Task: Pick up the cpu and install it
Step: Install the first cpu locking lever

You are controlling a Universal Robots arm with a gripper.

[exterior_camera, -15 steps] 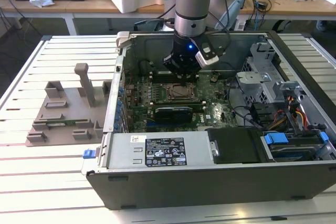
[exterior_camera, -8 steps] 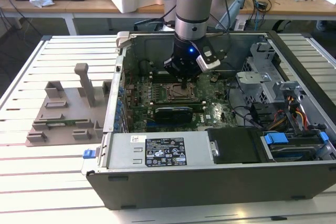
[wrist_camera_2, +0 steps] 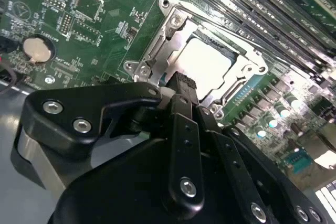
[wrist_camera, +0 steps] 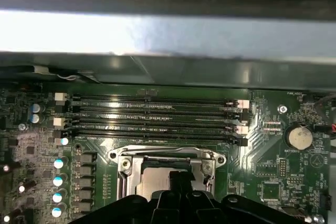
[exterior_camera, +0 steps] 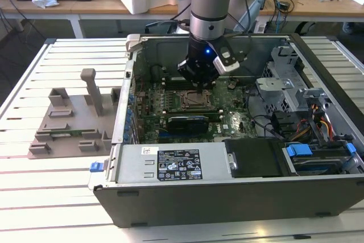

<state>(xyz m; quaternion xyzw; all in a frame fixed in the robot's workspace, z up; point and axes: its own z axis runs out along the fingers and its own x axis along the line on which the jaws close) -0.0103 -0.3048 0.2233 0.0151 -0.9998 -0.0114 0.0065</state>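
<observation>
The cpu [wrist_camera_2: 210,59], a pale silver square, lies flat inside the metal socket frame [wrist_camera_2: 157,51] on the green motherboard. In the first wrist view the cpu [wrist_camera: 155,179] shows as a grey square partly hidden behind the fingers. My gripper [wrist_camera_2: 184,81] hangs just over the near edge of the cpu, its black fingers drawn together with nothing between them. In the exterior view the gripper [exterior_camera: 200,78] reaches down into the open computer case [exterior_camera: 227,197], right above the socket [exterior_camera: 190,99].
A grey fixture plate [exterior_camera: 68,123] with upright blocks lies outside the case on the exterior view's left. A black expansion card [exterior_camera: 185,122] sits beside the socket. Memory slots [wrist_camera: 152,119] run along it. A coin battery [wrist_camera: 299,137], drive cage [exterior_camera: 284,78] and cables crowd the case.
</observation>
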